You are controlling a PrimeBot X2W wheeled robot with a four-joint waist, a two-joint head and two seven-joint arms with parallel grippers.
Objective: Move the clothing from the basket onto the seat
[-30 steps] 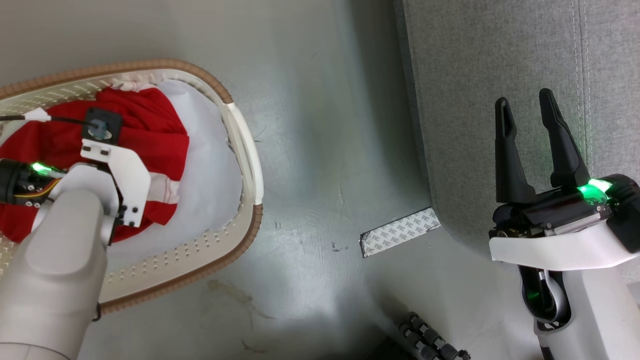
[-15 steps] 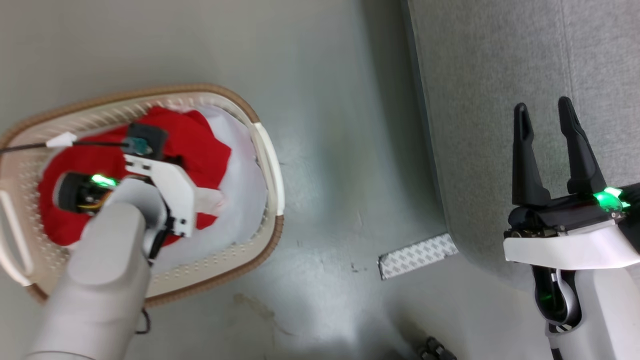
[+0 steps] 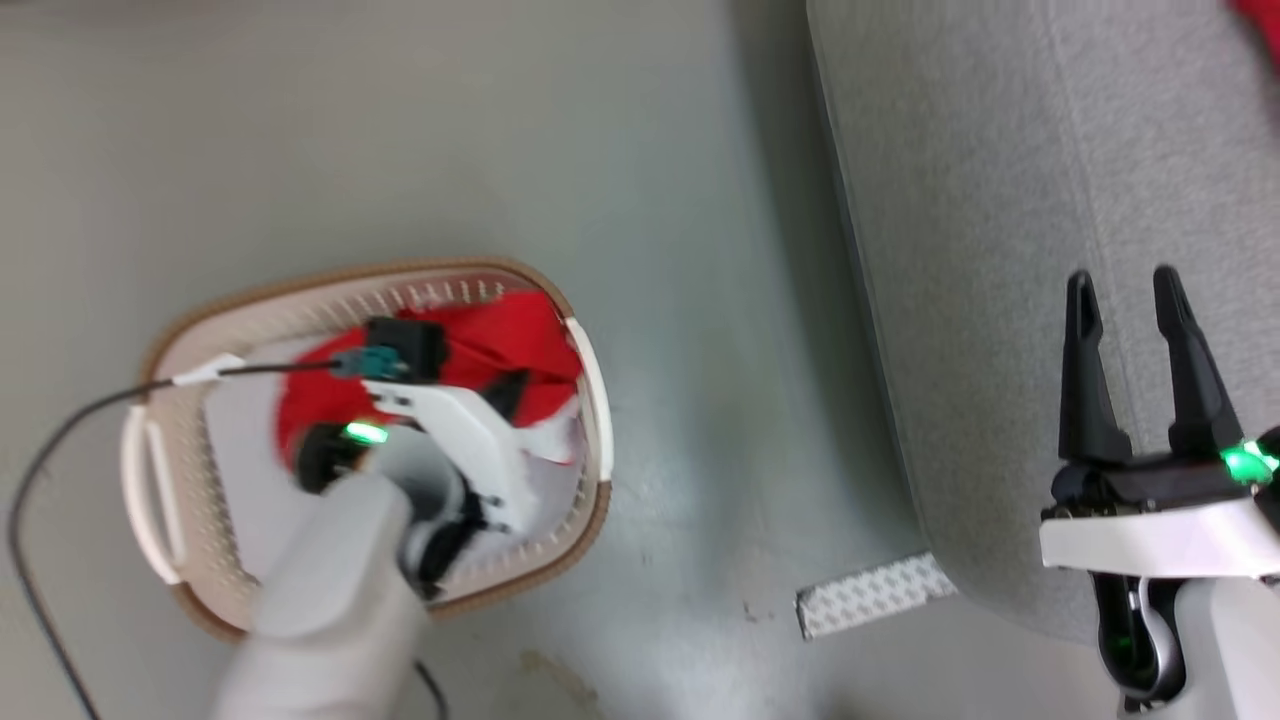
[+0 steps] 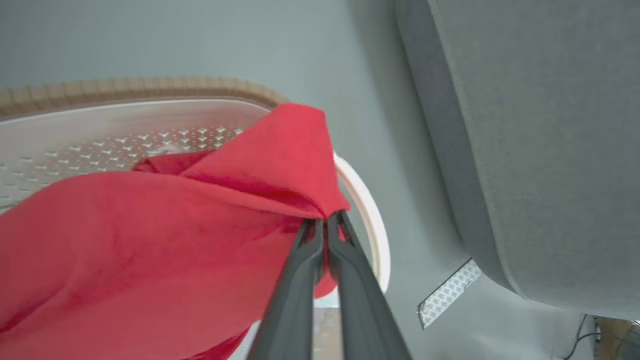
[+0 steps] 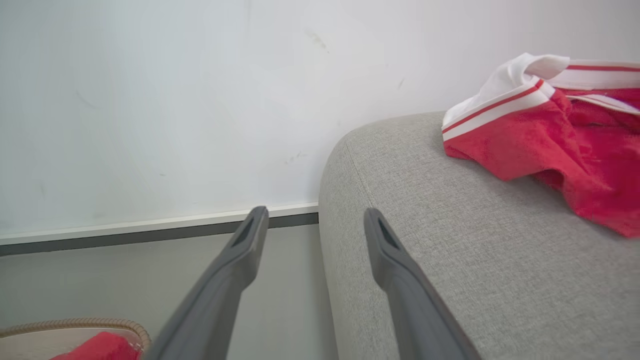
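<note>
The basket (image 3: 300, 285) sits on the floor at the lower left of the head view, its brown rim ringing a perforated cream wall. Inside it lies the clothing (image 3: 500, 345), bunched red fabric piled toward the right end, with a pale white sheet (image 3: 235, 450) beneath it on the left side. The left pincer (image 4: 325, 220) is pressed together on a fold of the clothing (image 4: 150, 240), which rises into a peak at the fingertips, level with the basket's (image 4: 100, 150) rim in the left wrist view.

A second garment (image 5: 550, 140), red with white stripe-trimmed bands, lies on the seat (image 5: 450, 250) at the upper right of the right wrist view; a scrap of it (image 3: 1262, 18) shows in the top right corner of the head view. The right pincer (image 3: 1120, 285) is spread and holds nothing, poised over the seat (image 3: 1000, 250) at the right edge of the frame.

The floor (image 3: 400, 130) is smooth grey-green. A strip of patterned tape (image 3: 870, 595) lies on it just beside the seat's rounded corner, and a thin black cable (image 3: 60, 430) curves down the left edge. Behind the seat stands a plain white wall (image 5: 150, 100) with a skirting board (image 5: 150, 232) at its foot.
</note>
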